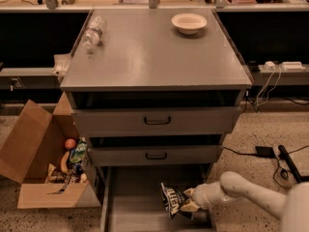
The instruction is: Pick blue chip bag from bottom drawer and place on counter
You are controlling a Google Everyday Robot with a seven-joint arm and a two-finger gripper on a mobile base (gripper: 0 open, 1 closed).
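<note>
The blue chip bag (172,199), dark navy with white lettering, is held tilted off the floor of the open bottom drawer (135,202), toward its right side. My gripper (189,201) reaches into the drawer from the right on a white arm and holds the bag by its right edge. The grey counter (154,52) is the cabinet's flat top above the two closed drawers with black bar handles.
A white bowl (189,22) stands at the counter's back right and a clear plastic bottle (93,33) lies at its back left. An open cardboard box (46,166) of groceries stands on the floor left of the cabinet. Cables and a power adapter (264,152) lie on the floor at right.
</note>
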